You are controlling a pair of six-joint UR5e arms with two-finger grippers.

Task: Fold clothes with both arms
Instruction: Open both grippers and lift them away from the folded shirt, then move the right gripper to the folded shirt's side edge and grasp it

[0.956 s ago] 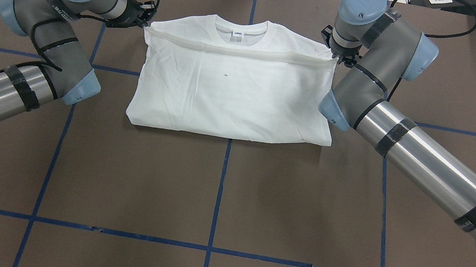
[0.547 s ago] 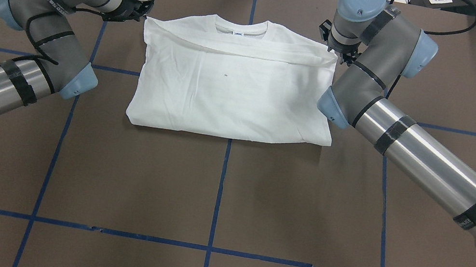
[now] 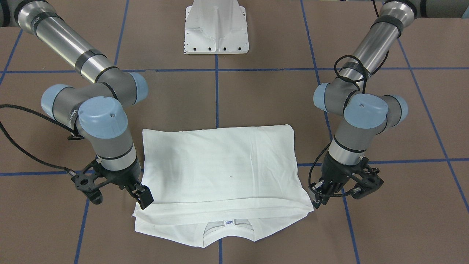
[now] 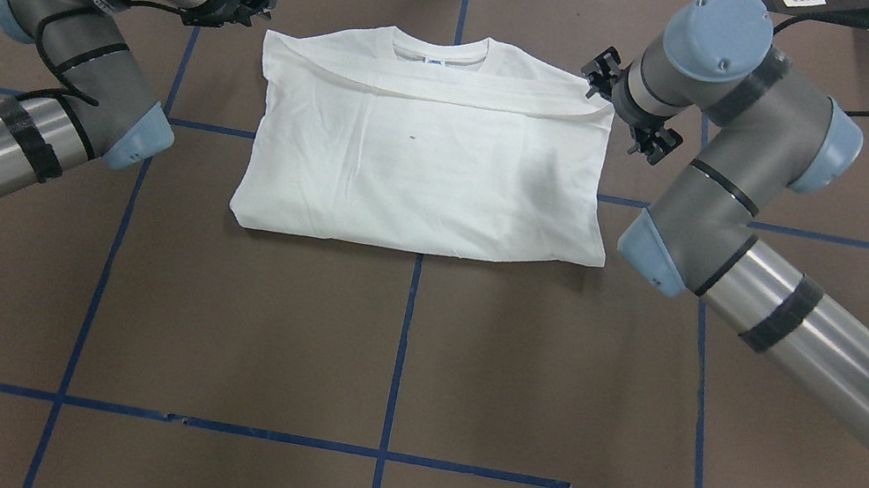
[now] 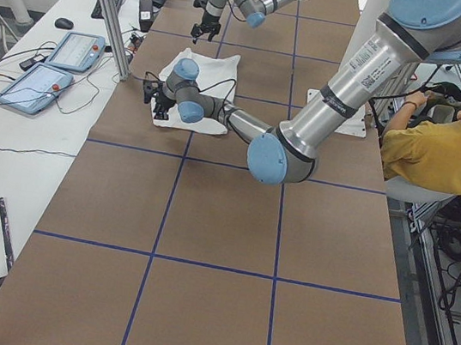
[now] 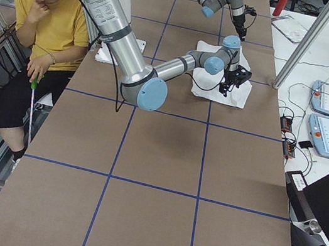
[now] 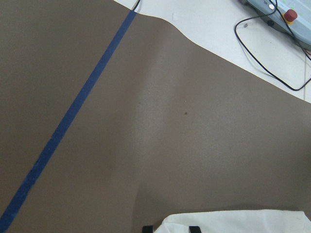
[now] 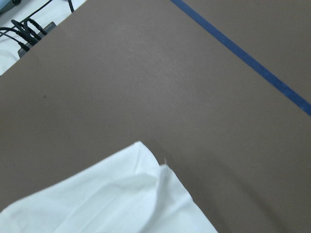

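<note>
The white T-shirt [image 4: 431, 163] lies folded flat on the brown table, hem brought up to just below the ribbed collar [image 4: 440, 48]. It also shows in the front view [image 3: 220, 172]. The neck label [image 3: 229, 222] shows; the printed text is hidden. My left gripper [image 4: 260, 3] is open and empty, just off the shirt's far left corner. Its fingertips [image 7: 148, 228] stand apart beside that corner [image 7: 233, 221]. My right gripper [image 3: 143, 198] is open at the far right corner [image 8: 112, 194], holding nothing. It also shows in the overhead view [image 4: 607, 100].
The white pedestal base [image 3: 216, 33] stands at the robot's side of the table. Blue tape lines [image 4: 402, 346] grid the brown surface. A person in yellow [image 5: 443, 144] sits beside the table. Control tablets [image 5: 55, 68] lie on a white side bench.
Both grippers lowered the stretched hem onto the shirt and let go. The left gripper rose slightly. The right arm rose above the corner.
</note>
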